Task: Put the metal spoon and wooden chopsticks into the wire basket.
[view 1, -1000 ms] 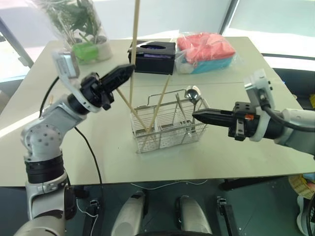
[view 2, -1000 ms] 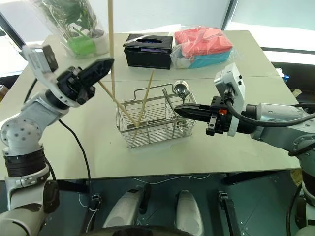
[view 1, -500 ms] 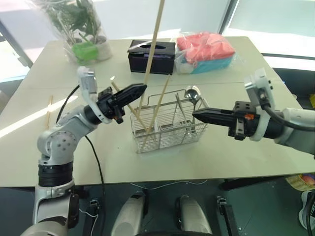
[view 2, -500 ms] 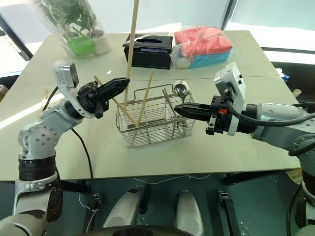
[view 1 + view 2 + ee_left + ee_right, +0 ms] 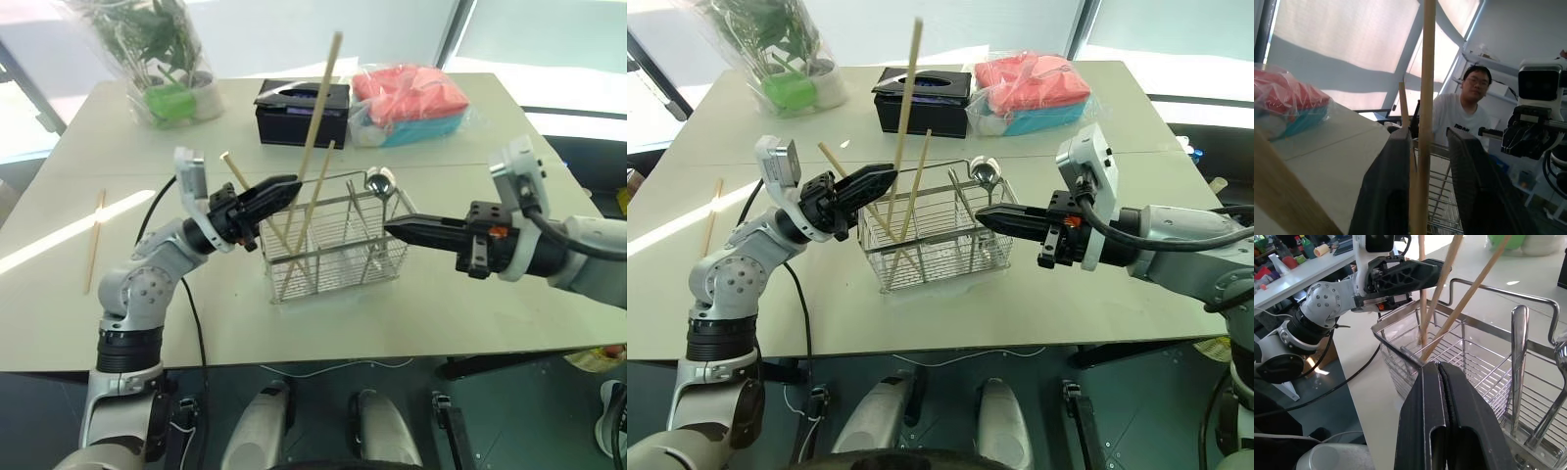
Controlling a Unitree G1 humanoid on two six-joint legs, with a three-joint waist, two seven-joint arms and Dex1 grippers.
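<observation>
A pale bench [image 5: 421, 304] is lying under bright windows; left fingers [image 5: 1469, 186] are standing apart around a chopstick [image 5: 1426, 122], right fingers [image 5: 1442, 416] are pressing together, empty.

The basket [image 5: 338, 247] is made of thin, shiny metal wire. The spoon [image 5: 381, 185] is of polished, mirror-bright metal. The chopsticks [image 5: 315, 127] are of pale, matt, unvarnished wood. The table [image 5: 294, 323] is faced with a smooth, matt, off-white surface. The tissue box [image 5: 302, 112] is finished in black with a slight sheen. Red and teal cloths [image 5: 409, 98] are wrapped in glossy clear plastic.
</observation>
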